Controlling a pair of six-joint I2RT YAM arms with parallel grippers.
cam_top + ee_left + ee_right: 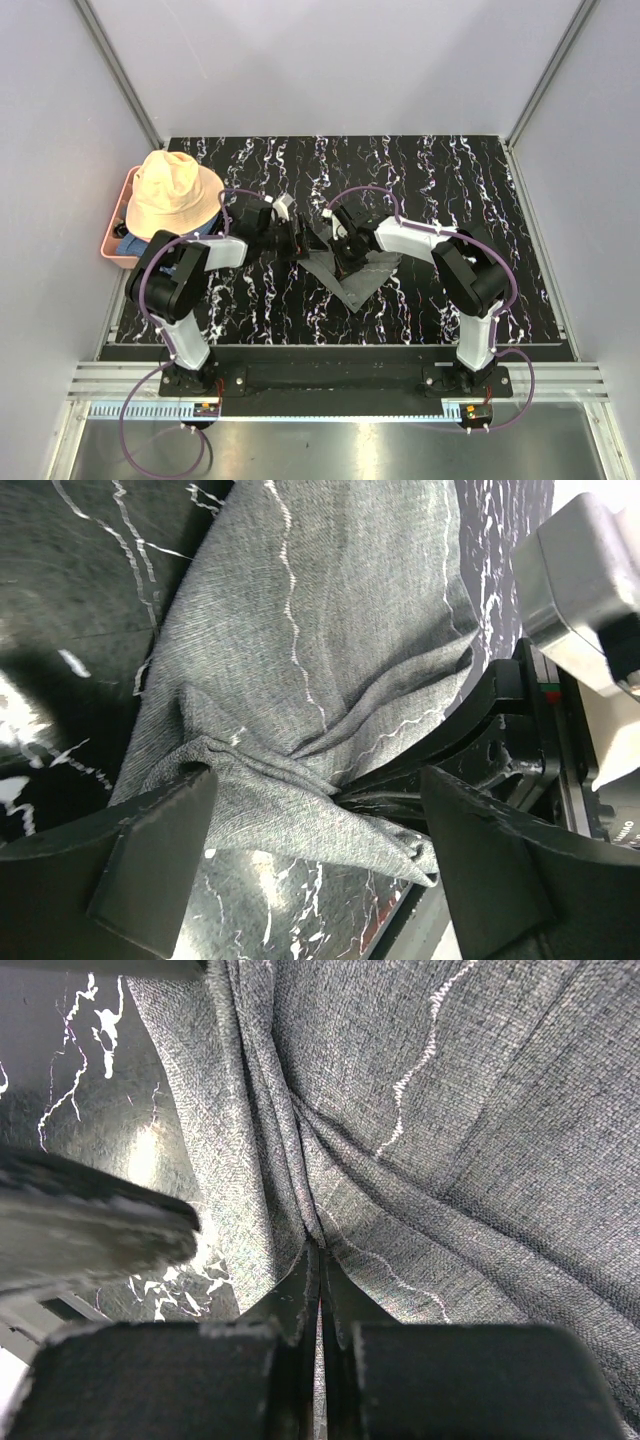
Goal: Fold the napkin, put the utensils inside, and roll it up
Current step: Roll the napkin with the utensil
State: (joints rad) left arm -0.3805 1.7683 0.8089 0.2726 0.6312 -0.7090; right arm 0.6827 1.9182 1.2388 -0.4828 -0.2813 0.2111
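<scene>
Grey napkin (360,280) lay bunched between both jaws.
Right jaws pinched shut on a fold; left jaws gaped empty astride its edge. That thin pinch could slip, skewing the fold.

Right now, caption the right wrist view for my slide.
Right claw shut on a gathered fold of the grey napkin, black marbled table beside it.

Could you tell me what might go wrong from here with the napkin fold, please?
The right gripper is shut on only a thin bunched ridge of the napkin, so the cloth might slip free when pulled. The open left gripper sits very close beside it, so the two could collide as it closes.
</scene>
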